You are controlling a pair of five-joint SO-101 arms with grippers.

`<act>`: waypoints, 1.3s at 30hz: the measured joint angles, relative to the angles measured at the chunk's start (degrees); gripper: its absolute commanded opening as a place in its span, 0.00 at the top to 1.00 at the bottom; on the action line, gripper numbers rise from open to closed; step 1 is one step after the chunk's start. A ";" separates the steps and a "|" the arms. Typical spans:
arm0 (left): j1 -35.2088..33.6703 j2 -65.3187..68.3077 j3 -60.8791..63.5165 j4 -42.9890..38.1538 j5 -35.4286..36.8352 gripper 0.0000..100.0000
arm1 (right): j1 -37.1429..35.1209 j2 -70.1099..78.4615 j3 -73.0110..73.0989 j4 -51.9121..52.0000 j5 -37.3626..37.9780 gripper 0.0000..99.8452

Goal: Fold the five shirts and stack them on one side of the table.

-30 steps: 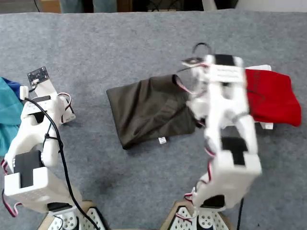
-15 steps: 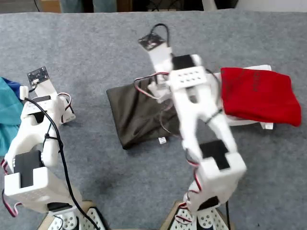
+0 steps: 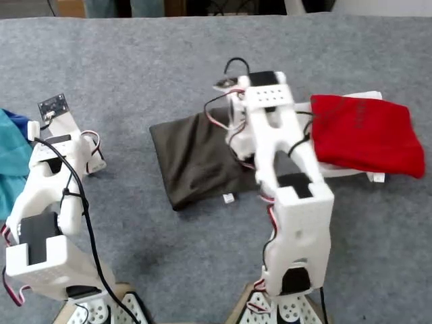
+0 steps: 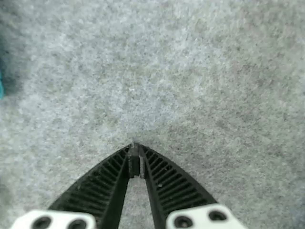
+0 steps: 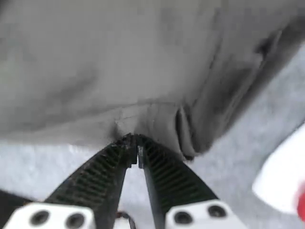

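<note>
A dark olive-brown shirt [image 3: 199,158] lies folded in the middle of the grey table. In the high view the right arm [image 3: 273,125] stands over that shirt's right edge. My right gripper [image 5: 135,140] is shut, its tips touching the edge of the dark shirt [image 5: 143,62]; I see no cloth between them. A folded red shirt [image 3: 364,135] rests on a white shirt [image 3: 341,170] at the right. My left gripper [image 4: 135,148] is shut and holds nothing, low over bare carpet at the left. Teal [image 3: 10,158] and blue [image 3: 18,122] cloth lie at the left edge.
The left arm [image 3: 54,169] stands between the teal cloth and the dark shirt. Open grey carpet [image 3: 135,61] stretches across the far half of the table and in front of the dark shirt. A white corner [image 5: 281,176] of the stack shows beside my right gripper.
The right arm has swung left, from beside the red shirt to over the dark shirt's right edge. The left arm has not moved.
</note>
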 measured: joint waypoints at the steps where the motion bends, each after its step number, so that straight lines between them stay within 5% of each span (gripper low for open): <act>1: 0.00 0.00 0.00 0.00 0.00 0.97 | 0.97 -1.58 1.93 0.35 0.53 0.99; 11: 0.00 0.00 0.00 0.00 0.00 0.97 | 9.85 -22.68 24.88 -4.31 9.67 0.99; 22: 0.00 0.00 0.00 0.00 0.00 0.97 | -2.90 -11.34 11.60 -25.23 -0.09 0.99; 33: 0.00 0.00 0.00 0.00 0.00 0.97 | 1.76 2.55 -0.09 -0.97 -0.09 0.99; 39: 0.00 0.00 0.00 0.00 0.00 0.97 | 8.44 -3.43 13.10 -0.26 5.71 0.99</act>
